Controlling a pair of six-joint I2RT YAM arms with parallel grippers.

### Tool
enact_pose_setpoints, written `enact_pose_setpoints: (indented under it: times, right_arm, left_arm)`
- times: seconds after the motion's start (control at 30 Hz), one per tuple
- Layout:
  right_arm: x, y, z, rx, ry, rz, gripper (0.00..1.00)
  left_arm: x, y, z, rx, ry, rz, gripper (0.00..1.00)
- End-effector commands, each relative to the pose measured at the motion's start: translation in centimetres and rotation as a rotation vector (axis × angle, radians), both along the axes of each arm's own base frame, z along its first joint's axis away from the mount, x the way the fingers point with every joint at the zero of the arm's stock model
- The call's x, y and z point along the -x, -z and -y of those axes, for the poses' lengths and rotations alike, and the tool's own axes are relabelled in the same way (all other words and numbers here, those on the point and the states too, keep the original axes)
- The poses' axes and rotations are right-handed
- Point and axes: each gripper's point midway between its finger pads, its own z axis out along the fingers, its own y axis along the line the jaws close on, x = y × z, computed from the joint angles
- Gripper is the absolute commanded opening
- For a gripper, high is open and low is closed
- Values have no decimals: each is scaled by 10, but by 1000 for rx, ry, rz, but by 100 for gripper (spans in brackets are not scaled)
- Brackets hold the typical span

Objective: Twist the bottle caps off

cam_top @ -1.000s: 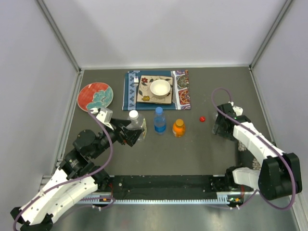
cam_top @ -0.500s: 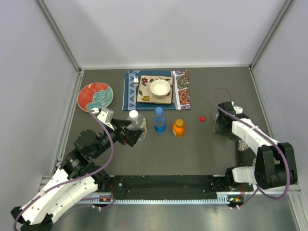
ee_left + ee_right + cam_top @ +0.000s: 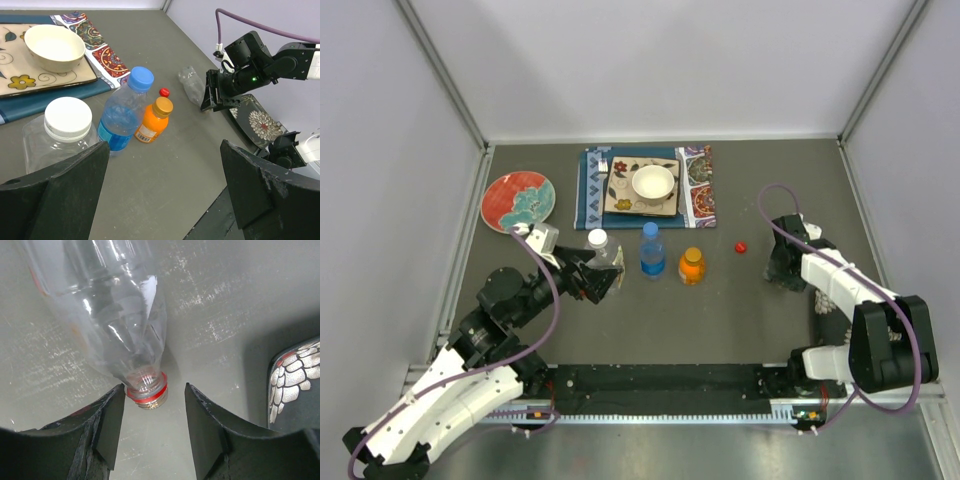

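Left gripper (image 3: pixel 162 160) gapes wide with nothing in it, and right there, just ahead and off toward the finger on the left of the wrist view, stands the wide clear bottle (image 3: pixel 47 150), upright, long axis vertical, white cap (image 3: pixel 67 119) on top. Further ahead, nearer the centre line, the blue bottle (image 3: pixel 120 117) and orange bottle (image 3: pixel 152 125) stand capped too, with the red cap (image 3: pixel 164 92) loose on the table (image 3: pixel 165 190) beyond them. Far across, the right gripper (image 3: pixel 154 405) has its fingers either side of the bare neck of the slim clear bottle (image 3: pixel 110 305), not clamped, a gap showing on one side; that bottle runs lengthwise straight away from it. The left arm is plainly nearer the white cap, and probably needs to centre on the off-side bottle first
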Motion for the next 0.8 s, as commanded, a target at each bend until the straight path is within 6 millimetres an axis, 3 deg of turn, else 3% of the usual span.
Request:
enact_pose_setpoints:
  times: [0.0,0.13,0.47,0.77]
  right_arm:
    - [-9,-3,0,-10,-7,29,51]
    - [-9,-3,0,-12,-8,28,49]
    - [-8,-6,0,-11,-8,43,29]
    - [-13,-45,-5,-45,-31,155,15]
  left_arm:
    - [0,-12,4,44,14,37,98]
    - [0,-11,3,44,10,37,98]
    - [1,-9,3,38,14,38,98]
    - [1,-7,5,36,20,30,98]
